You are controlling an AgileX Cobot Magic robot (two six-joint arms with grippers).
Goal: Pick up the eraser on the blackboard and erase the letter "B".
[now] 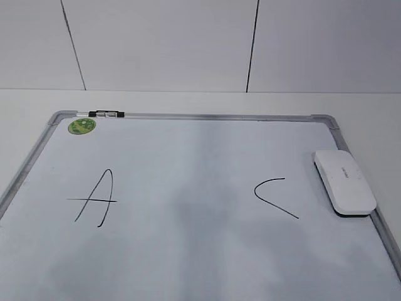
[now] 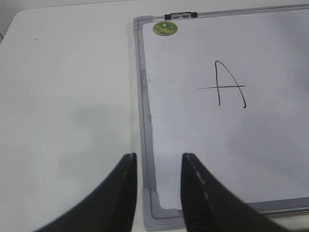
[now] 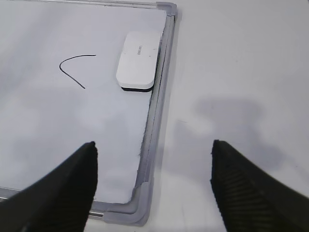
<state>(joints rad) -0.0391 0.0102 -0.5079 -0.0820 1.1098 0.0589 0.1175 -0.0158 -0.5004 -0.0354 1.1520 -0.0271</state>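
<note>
Exterior view: the blackboard [image 1: 188, 251], in fact a white dry-erase board in a silver frame, lies flat on the white table [image 1: 188, 100]. A round green sticker [image 1: 82, 126] and a black-silver clip [image 1: 106, 114] sit at its far left corner. The letter "A" [image 1: 94, 199] is on the left, the letter "C" [image 1: 274, 197] on the right. Between them the surface is blank apart from a faint grey smudge; no letter "B" is legible, so the erasure looks already done. The eraser [image 1: 344, 182] rests at the right edge of the board, partly over the frame, dark underside down. Neither arm appears here.

Left wrist view: the left gripper [image 2: 157, 193] hangs over the near left corner of the board, its two black fingers [image 2: 123, 193] set a narrow gap apart, holding nothing. The "A", sticker and clip are seen beyond it; the eraser is out of this view.

Right wrist view: the right gripper [image 3: 152, 188] hangs above the near right corner, fingers [image 3: 72, 188] spread wide, empty. The eraser lies ahead of it, well apart, against the right frame rail and just beside the "C".

Handling judgement: the eraser looks like a light, rigid plastic shell, smooth and likely slippery on top. Best grip is across the two long sides at mid-length, jaws closing on the narrow dimension; the rounded corners would let it slip. The frame rail under one long side may obstruct the outer finger.
</note>
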